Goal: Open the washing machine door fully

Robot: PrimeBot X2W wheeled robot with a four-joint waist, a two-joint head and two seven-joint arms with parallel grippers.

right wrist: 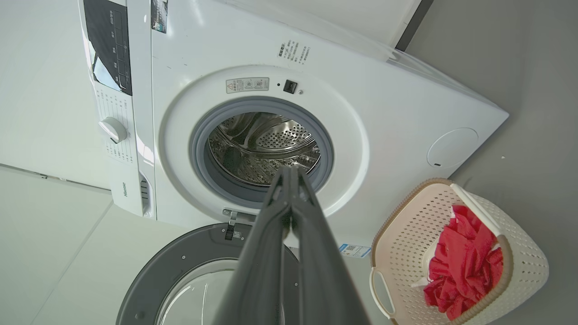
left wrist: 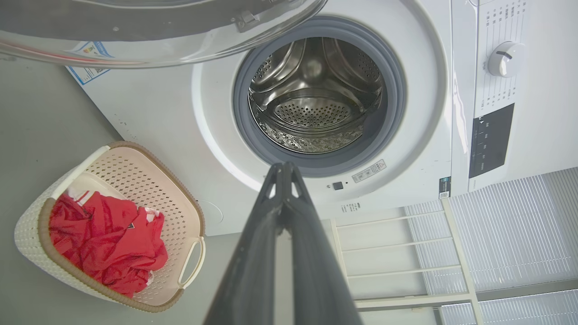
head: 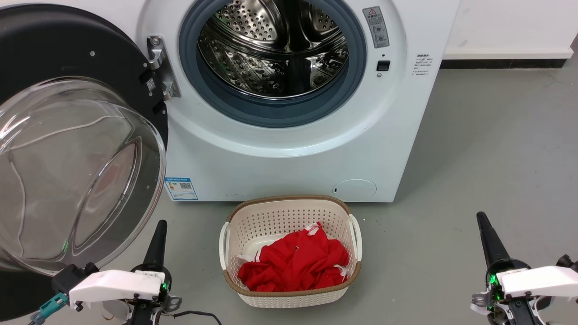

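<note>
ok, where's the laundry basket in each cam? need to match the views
Head view: basket at bottom centre, on the floor in front of the washing machine.
Left wrist view: basket at lower left.
Right wrist view: basket at lower right.
Shared landmark: the steel drum, top centre in the head view, mid-frame in both wrist views.

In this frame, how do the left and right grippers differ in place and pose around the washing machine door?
The left gripper sits close beside the glass bowl of the open washing machine door; the right gripper hangs over bare floor, past the basket, far from that door. In the head view the left gripper's fingers lean slightly right, the right gripper's lean left. Both are shut and hold nothing.
</note>
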